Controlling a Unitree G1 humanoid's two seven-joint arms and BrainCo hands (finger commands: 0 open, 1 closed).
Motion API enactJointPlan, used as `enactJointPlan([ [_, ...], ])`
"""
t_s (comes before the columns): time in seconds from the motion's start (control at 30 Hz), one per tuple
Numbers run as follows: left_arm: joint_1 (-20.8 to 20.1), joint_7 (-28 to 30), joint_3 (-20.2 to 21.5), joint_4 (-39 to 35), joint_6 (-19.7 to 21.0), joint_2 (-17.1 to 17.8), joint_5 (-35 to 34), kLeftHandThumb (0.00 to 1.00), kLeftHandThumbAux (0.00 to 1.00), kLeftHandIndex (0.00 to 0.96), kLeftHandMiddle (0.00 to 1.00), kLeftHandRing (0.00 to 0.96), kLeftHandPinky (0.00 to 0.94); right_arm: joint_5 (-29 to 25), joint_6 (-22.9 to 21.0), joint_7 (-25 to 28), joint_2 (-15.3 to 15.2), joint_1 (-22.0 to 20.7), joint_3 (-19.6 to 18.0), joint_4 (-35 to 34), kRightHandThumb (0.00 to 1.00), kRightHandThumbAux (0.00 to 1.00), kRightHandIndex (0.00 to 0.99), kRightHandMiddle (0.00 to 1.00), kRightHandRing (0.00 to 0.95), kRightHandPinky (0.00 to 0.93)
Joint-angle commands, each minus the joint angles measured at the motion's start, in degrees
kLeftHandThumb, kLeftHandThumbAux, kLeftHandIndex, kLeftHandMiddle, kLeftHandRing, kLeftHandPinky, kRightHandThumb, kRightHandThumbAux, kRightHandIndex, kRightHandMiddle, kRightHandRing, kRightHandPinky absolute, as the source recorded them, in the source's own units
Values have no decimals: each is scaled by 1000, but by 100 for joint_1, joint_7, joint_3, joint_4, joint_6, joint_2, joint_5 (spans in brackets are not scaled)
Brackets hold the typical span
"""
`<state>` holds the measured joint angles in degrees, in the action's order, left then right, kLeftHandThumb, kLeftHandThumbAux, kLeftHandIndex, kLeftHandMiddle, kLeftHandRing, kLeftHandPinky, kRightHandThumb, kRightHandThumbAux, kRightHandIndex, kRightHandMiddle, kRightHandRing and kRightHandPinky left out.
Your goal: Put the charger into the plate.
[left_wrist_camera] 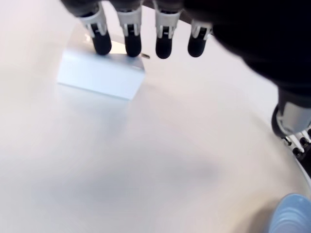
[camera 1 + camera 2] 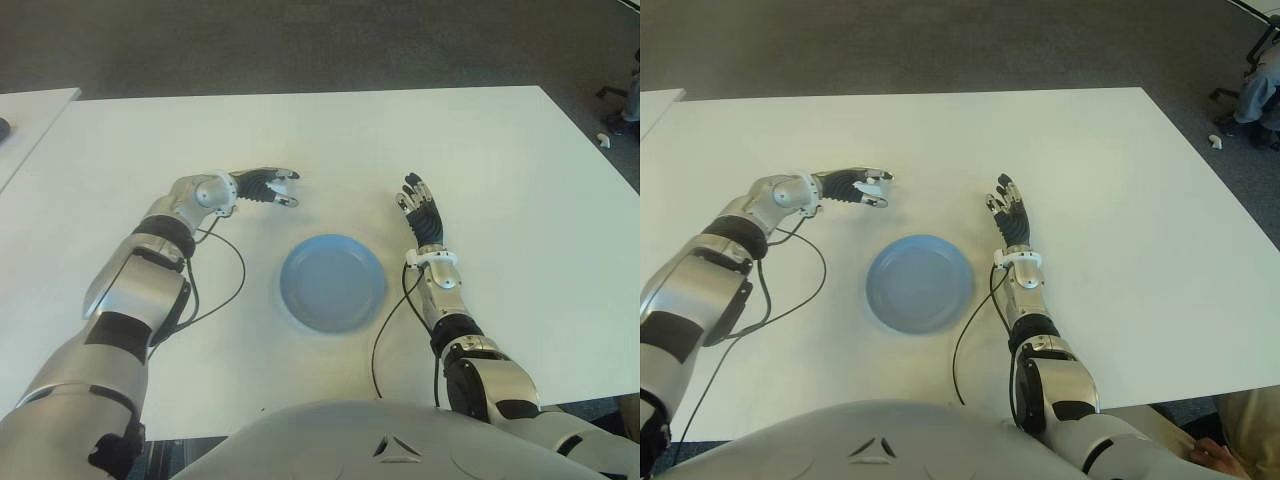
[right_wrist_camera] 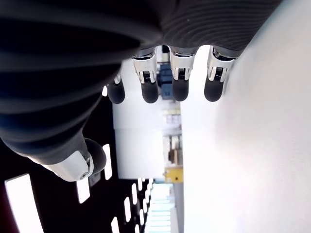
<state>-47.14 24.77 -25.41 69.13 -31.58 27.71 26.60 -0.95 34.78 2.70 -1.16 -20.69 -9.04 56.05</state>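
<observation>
Left wrist view — left hand [image 1: 146,29] fingers extended, touching white charger [image 1: 101,75], ungrasped — blue plate [image 2: 332,283] apart.

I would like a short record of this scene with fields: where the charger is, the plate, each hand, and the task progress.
charger: white block on the table, beyond the plate on the robot's left, under the left fingertips
plate: blue, empty, between the two arms
left hand: over the charger, fingertips at its far edge, no closed grasp seen
right hand: right of the plate, fingers extended, holding nothing
table: white
progress: charger not yet in the plate
</observation>
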Motion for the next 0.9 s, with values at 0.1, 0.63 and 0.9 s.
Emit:
enactJointPlan([
  [0.1,663,617,-203,-43,-166,458,184,0,391,0,10,0,0,-105,-796,-11,97,1083,-61,807,39,586,22,68,54,52],
  [0.63,1028,1312,71,-474,-450,769,-389,0,394,0,0,11,0,-109,-819,-10,57,1054,-80,867,31,579,34,78,61,61],
  [0.9,1300,1838,428,-557,-845,835,-1003,0,383,0,0,1,0,-131,-906,-72,61,1034,-105,865,40,609,32,69,56,63],
])
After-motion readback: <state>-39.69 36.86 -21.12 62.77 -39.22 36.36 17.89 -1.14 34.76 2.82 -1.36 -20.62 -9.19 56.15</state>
